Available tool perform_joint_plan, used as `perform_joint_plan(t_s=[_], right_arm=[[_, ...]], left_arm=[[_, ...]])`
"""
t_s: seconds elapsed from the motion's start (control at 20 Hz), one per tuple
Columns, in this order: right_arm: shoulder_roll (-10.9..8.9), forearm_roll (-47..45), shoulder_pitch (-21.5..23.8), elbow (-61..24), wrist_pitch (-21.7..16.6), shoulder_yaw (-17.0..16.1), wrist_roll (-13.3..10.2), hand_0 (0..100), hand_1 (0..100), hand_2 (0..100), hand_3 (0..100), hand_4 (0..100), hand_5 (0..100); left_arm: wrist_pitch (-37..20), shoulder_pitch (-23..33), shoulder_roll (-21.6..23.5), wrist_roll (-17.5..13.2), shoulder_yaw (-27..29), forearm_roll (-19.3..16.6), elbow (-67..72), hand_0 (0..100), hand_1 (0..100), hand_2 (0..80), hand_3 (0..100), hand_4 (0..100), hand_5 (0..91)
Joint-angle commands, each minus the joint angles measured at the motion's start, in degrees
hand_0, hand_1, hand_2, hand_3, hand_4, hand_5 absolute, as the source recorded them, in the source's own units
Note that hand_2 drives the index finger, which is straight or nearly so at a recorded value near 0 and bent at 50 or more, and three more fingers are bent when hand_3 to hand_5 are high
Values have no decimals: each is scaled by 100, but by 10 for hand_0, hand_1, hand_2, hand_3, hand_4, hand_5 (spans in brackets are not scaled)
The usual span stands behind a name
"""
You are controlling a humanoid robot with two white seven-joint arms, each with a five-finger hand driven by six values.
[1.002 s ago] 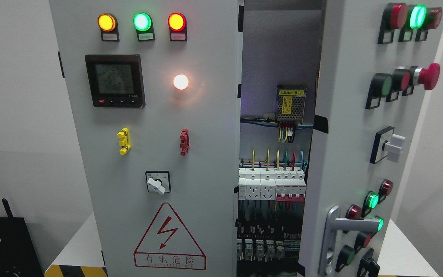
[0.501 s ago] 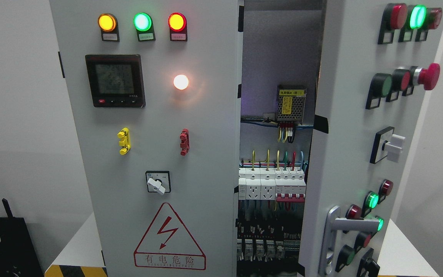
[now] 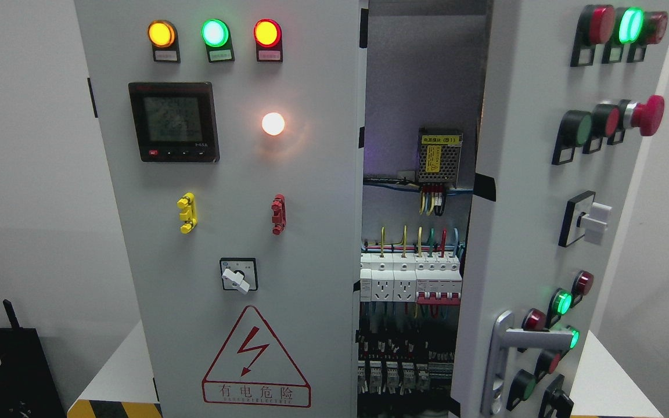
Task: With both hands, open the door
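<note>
In the head view neither hand shows, so their state cannot be told; the right door [image 3: 543,191] stands swung partly open, its silver handle [image 3: 506,360] low near the bottom edge, while the left door [image 3: 224,232] looks shut. Between them lie exposed breakers [image 3: 410,281] and wiring. A reach that strays into that gap could likely snag live parts.

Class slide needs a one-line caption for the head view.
Cabinet's right door swung ajar, exposing breakers; left door shut, no hand in view.
</note>
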Motion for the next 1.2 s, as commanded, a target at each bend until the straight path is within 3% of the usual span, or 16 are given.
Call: perform_joint_plan(t_s=[0.0,0.45,0.7,1.0,1.15], right_arm=[[46,-6,0,-2,-1,-7,0,56,0,0,0,0,0],[99,-6,0,-2,-1,-7,0,57,0,0,0,0,0],[116,-6,0,-2,-1,-7,0,56,0,0,0,0,0],[125,-6,0,-2,-1,-7,8,56,0,0,0,0,0],[125,-6,0,-2,-1,-7,8,56,0,0,0,0,0]], left_arm=[[-11,263,616,16,-271,517,-2232,120,389,0,0,0,0],[-345,1080,1214,8,-333,966,-3428,120,389,0,0,0,0],[-521,1379,1670,16,-693,1290,-3901,120,389,0,0,0,0],[-898,1591,2039,16,-693,1466,-4508,120,389,0,0,0,0],[-925,1521,2583,8,-658,2010,-4816,120,389,0,0,0,0]])
